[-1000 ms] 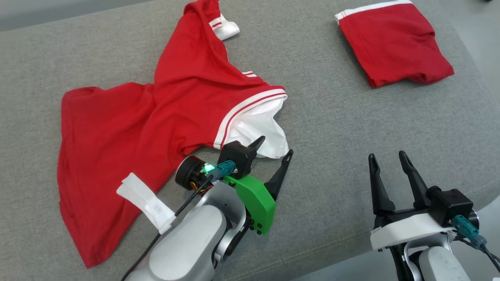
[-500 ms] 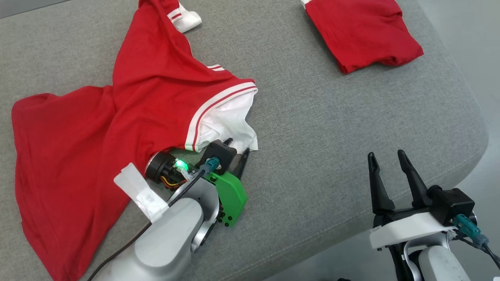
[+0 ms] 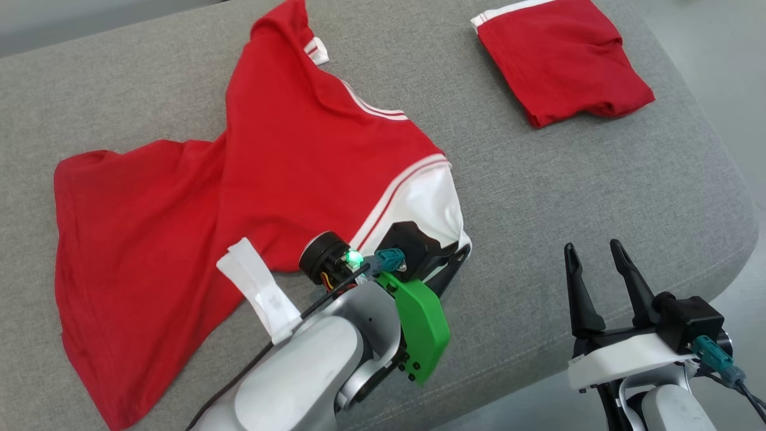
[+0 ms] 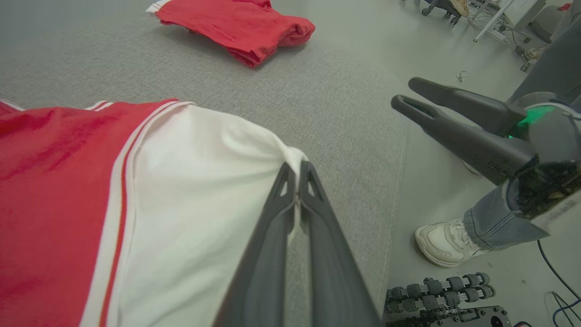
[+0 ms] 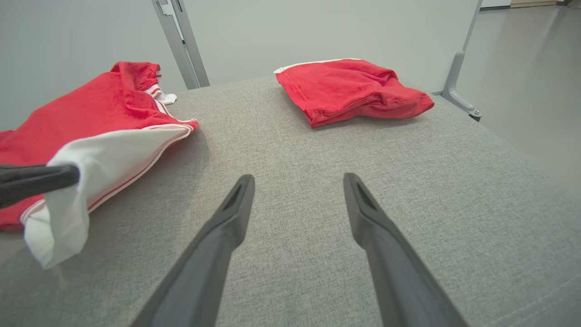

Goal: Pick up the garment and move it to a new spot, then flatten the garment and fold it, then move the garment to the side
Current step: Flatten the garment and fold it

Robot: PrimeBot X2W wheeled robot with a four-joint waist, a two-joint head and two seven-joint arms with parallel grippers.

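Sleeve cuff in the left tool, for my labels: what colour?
White cuff, thin red stripe; clearest in left wrist view.

Robot lab: bare grey floor, loose cables, metal frame.
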